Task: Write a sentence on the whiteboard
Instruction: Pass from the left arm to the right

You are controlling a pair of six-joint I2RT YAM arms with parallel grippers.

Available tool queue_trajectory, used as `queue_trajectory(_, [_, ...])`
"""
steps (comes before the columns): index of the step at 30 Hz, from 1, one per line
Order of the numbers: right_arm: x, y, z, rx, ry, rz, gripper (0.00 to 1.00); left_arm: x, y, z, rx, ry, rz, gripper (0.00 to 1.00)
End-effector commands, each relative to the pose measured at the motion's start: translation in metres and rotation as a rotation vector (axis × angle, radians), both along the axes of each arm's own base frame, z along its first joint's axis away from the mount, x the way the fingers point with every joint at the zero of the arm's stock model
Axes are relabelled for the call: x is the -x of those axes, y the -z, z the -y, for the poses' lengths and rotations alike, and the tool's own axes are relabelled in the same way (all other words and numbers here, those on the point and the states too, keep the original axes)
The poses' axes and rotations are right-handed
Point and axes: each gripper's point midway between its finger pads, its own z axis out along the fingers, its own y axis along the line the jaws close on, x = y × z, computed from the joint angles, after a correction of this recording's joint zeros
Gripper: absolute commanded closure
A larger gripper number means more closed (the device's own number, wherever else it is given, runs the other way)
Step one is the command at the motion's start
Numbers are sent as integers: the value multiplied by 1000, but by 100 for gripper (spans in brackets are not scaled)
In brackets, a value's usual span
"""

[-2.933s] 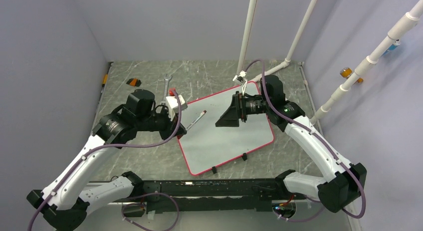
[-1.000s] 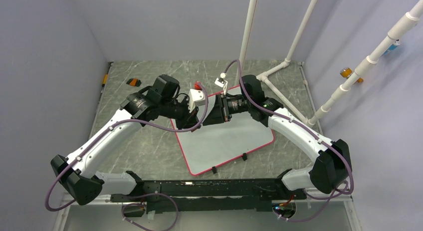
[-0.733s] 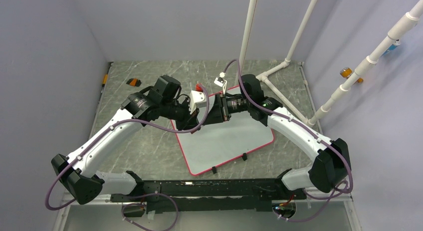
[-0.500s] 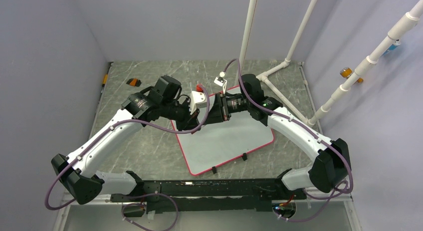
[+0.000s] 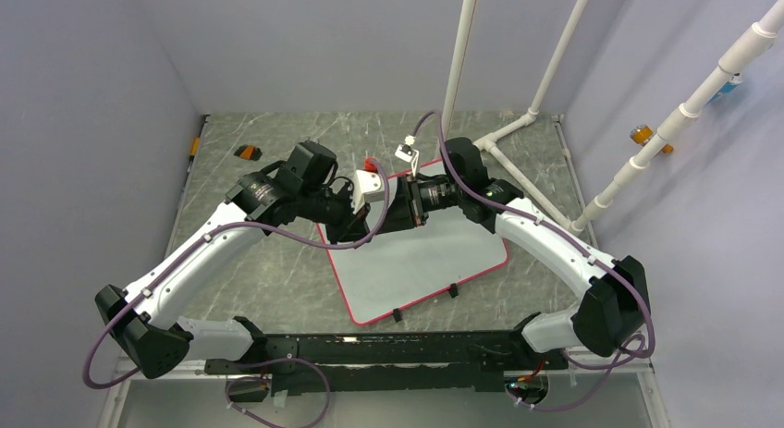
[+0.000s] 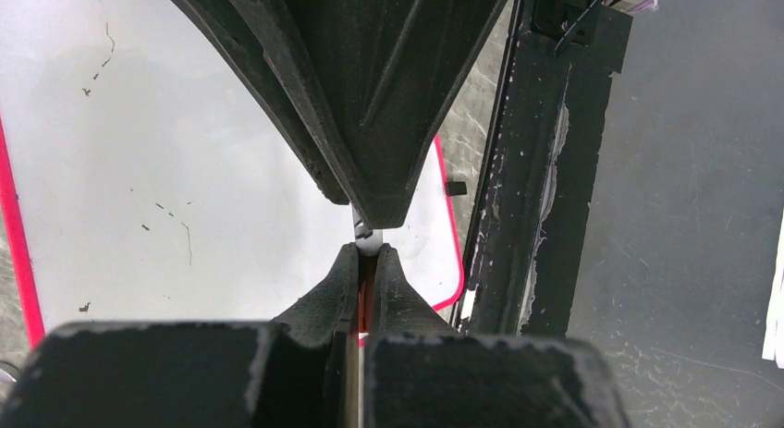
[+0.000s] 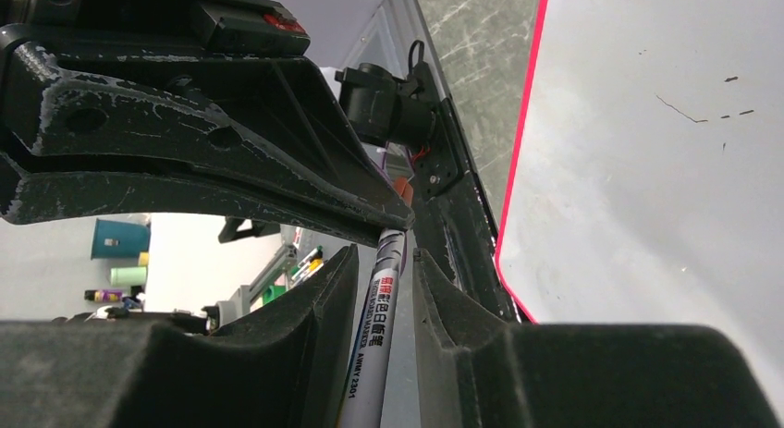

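The whiteboard [image 5: 425,262] lies flat on the table, white with a red-pink frame. No sentence shows on it, only a few dark specks [image 6: 166,211]. Both grippers meet nose to nose above its far left corner. My left gripper [image 5: 363,232] [image 6: 367,252] is shut on the red end of a marker [image 6: 362,234]. The marker's white printed barrel [image 7: 377,336] runs between the fingers of my right gripper [image 5: 384,223] [image 7: 384,252]. Those jaws stand close around the barrel, with a thin gap still showing at the tips.
Two black clips [image 5: 396,314] [image 5: 454,291] sit on the board's near edge. A small orange-and-black piece [image 5: 246,152] lies at the far left of the table. White pipes [image 5: 459,67] [image 5: 522,178] rise at the back right. The black base rail [image 5: 388,349] runs along the front.
Earlier the left gripper already held the marker above the board and the arms were apart. Now the left gripper still holds it and the right has come to it. In the last second the right jaws narrowed slightly.
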Motion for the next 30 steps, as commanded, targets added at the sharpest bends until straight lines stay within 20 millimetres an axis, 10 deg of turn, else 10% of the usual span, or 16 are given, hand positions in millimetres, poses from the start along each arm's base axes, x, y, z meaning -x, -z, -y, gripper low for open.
queue_trajectory(1, [1, -12, -7, -27, -22, 39, 70, -5, -27, 9, 73, 27, 87, 100])
queue_trajectory(15, [3, -9, -11, -10, -34, 36, 100, -9, -32, 7, 74, 0, 116, 98])
queue_trajectory(24, [-1, -24, 0, -11, 37, 114, 100, -5, -45, -8, 70, -54, 154, 49])
queue_trajectory(30, [-13, -35, 20, -47, 152, 163, 100, 8, -72, -11, 157, -54, 171, 33])
